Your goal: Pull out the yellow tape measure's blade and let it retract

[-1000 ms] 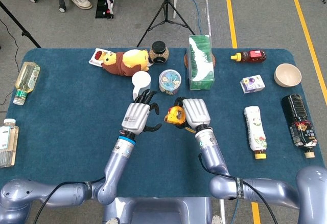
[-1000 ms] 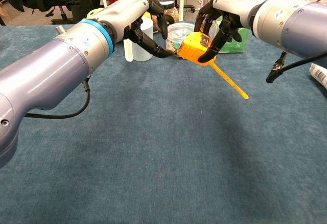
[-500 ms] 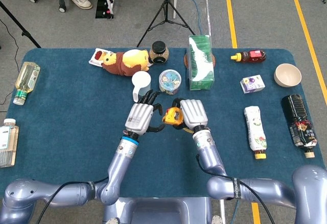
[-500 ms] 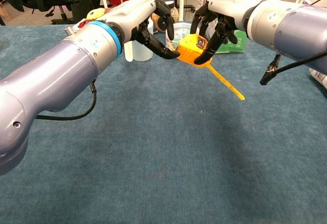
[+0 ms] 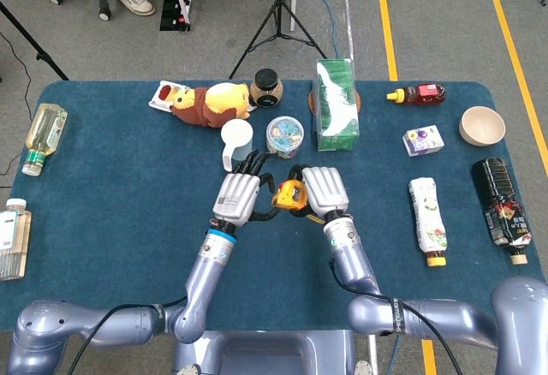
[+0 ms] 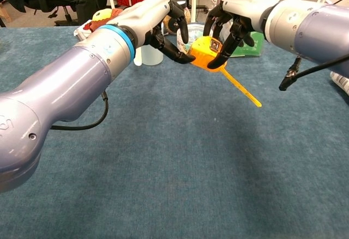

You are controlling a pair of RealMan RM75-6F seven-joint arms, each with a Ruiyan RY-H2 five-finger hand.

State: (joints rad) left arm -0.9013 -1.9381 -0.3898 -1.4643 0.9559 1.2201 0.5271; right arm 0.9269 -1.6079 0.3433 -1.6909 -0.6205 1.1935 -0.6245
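My right hand [image 5: 324, 191] [image 6: 240, 10] grips the yellow tape measure [image 5: 288, 195] [image 6: 206, 52] from its right side and holds it a little over the blue table [image 6: 180, 157]. A stiff yellow strip [image 6: 241, 91] slants down to the right from the case's lower corner. It is hidden under the hand in the head view. My left hand [image 5: 238, 197] [image 6: 163, 18] is close on the case's left, its dark fingers curled and its fingertips [image 6: 185, 58] touching the case's left edge. I cannot tell whether they pinch anything there.
Just behind the hands stand a white cup [image 5: 236, 139], a clear tub [image 5: 283, 135] and a green tissue box [image 5: 335, 105]. A plush toy [image 5: 210, 101] lies at the back. Bottles [image 5: 428, 211] [image 5: 502, 199] lie on the right and other bottles [image 5: 43, 138] on the left.
My left hand has moved right until its fingertips meet the tape measure's left edge. My right hand has shifted slightly left with the case. The yellow strip hangs as before.
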